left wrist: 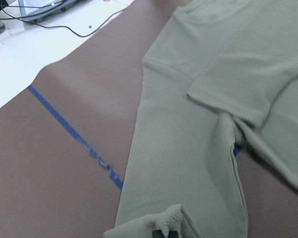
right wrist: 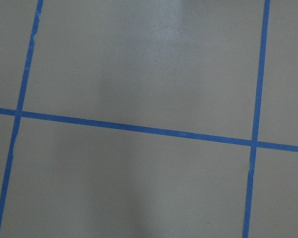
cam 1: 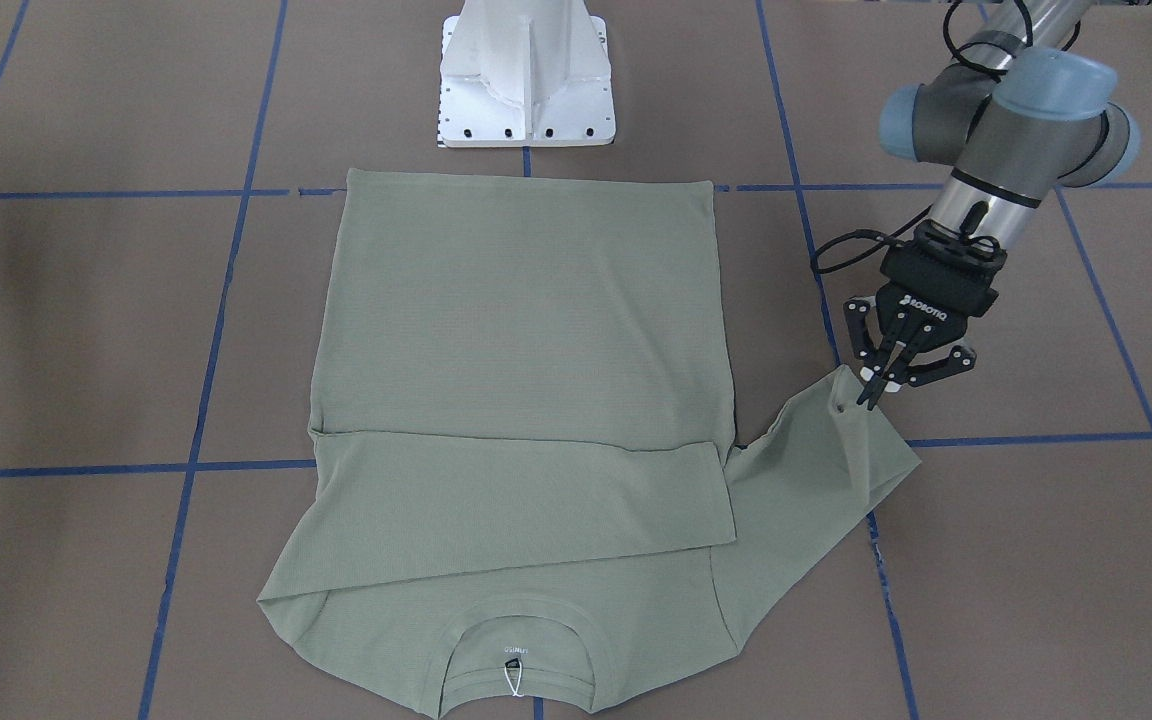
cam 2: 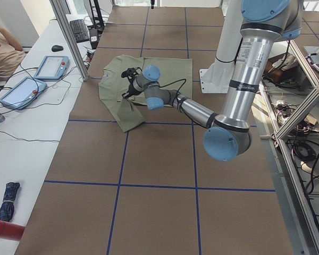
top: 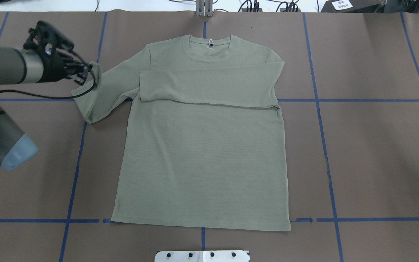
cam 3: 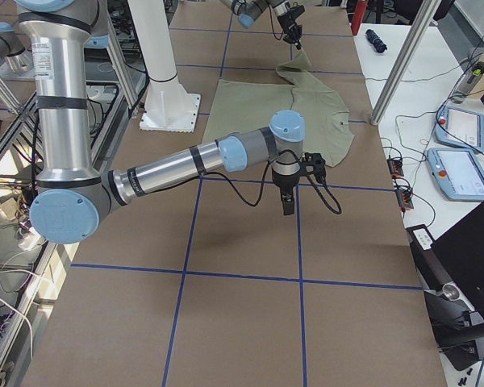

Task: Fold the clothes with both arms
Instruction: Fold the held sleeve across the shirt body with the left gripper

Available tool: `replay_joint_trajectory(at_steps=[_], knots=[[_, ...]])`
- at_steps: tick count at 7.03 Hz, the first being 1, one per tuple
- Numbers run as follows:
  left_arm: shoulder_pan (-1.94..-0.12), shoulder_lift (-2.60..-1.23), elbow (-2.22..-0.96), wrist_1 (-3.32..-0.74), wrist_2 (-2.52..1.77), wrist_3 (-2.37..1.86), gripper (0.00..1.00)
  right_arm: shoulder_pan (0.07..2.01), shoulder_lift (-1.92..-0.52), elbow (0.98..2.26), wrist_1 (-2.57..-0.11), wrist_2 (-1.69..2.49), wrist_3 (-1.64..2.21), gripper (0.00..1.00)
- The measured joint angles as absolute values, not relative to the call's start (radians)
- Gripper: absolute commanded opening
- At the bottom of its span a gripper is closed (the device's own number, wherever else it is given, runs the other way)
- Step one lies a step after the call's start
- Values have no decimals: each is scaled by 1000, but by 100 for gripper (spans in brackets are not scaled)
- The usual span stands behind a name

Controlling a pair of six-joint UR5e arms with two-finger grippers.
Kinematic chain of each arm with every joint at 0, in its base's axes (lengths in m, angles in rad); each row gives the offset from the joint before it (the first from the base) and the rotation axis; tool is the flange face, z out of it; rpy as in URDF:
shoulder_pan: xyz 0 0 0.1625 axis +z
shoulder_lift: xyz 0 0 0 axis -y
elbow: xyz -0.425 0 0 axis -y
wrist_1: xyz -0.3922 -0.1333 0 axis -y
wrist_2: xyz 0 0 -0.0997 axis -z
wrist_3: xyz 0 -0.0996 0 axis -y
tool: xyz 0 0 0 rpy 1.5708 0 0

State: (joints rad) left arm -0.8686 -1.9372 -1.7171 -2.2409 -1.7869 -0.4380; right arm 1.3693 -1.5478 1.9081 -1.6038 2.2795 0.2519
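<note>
The shirt (top: 202,163) lies flat in the middle of the table (top: 376,163), collar toward the far edge and hem toward the robot's edge. Toward the left edge, the left gripper (cam 1: 874,390) has its fingers clenched almost together on the cuff (cam 1: 896,440) of the left sleeve (top: 98,92), which angles outward. The right sleeve (top: 209,87) already lies across the chest, so the second sleeve fold appears to be in hand. That calls for carrying the cuff rightward over the chest. The right gripper (cam 3: 286,203) hangs over bare table near the right edge. Its fingers are open.

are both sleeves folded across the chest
No, one sleeve lies across the shirt; the other sleeve sticks out sideways, pinched in the left end effector.
</note>
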Motion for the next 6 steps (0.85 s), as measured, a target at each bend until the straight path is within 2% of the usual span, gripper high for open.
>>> replay_joint_trajectory(at_steps=[2, 4, 6], knots=[[-862, -2228, -1652, -2036, -1786, -641, 0, 1370, -1544, 1907, -1604, 2280, 255, 100], [-804, -2479, -1469, -2017, -1754, -795, 0, 1370, -1542, 1908, -1603, 2279, 262, 100], [-680, -2546, -1381, -2114, -1660, -792, 0, 1370, -1542, 1908, -1603, 2279, 265, 100]])
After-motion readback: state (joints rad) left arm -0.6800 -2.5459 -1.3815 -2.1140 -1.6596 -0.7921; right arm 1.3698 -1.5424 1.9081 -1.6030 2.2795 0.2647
